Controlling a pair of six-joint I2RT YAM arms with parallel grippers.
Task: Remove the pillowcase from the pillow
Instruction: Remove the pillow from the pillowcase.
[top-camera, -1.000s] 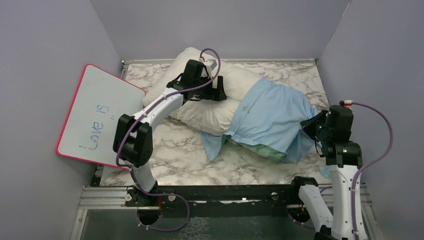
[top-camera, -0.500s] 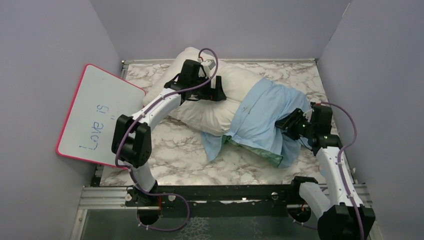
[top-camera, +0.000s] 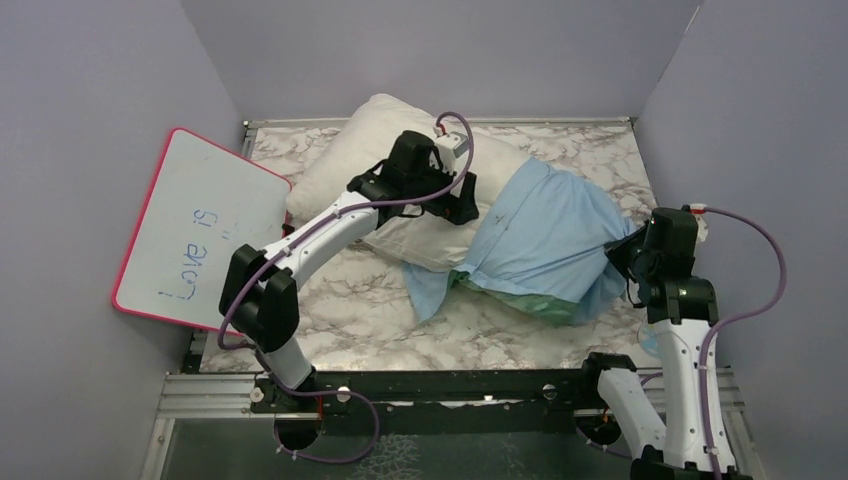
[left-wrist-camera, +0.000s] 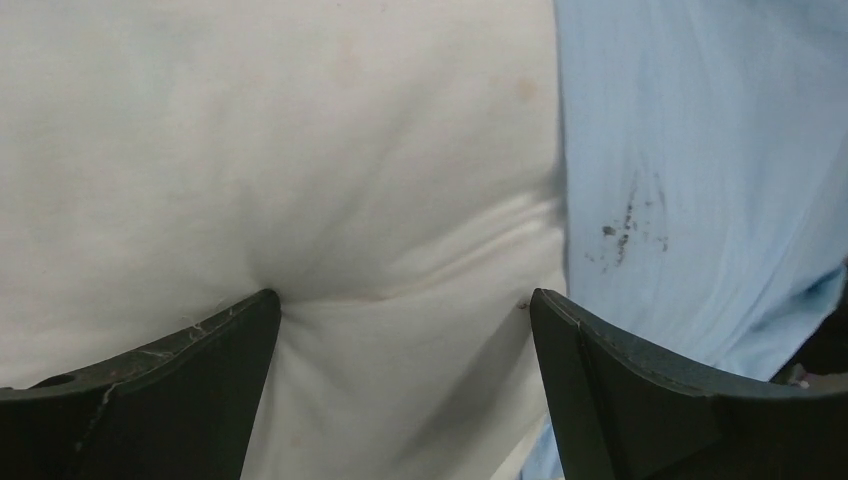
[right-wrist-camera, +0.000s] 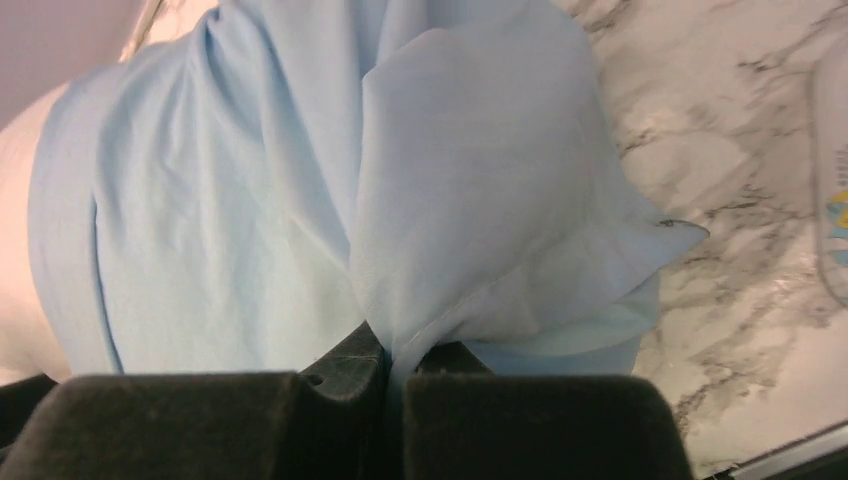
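The cream-white pillow (top-camera: 360, 150) lies at the back of the table, its right end still inside the light blue pillowcase (top-camera: 545, 235). A teal-green edge of the pillowcase (top-camera: 520, 300) shows along its near side. My left gripper (top-camera: 465, 200) is open, its fingers pressed down into the bare pillow (left-wrist-camera: 400, 200) right beside the pillowcase's edge (left-wrist-camera: 690, 180). My right gripper (top-camera: 622, 252) is shut on a pinched fold of the pillowcase (right-wrist-camera: 470, 230) at its right end, and the cloth is pulled taut toward it.
A pink-framed whiteboard (top-camera: 195, 235) leans at the left edge. The marble table (top-camera: 350, 320) shows in front of the pillow. A white object (right-wrist-camera: 835, 180) lies at the right edge of the right wrist view. Grey walls close in on three sides.
My left gripper has moved right along the pillow to the pillowcase's edge. My right gripper swung in toward the pillow, then drew back right with the cloth, stretching it.
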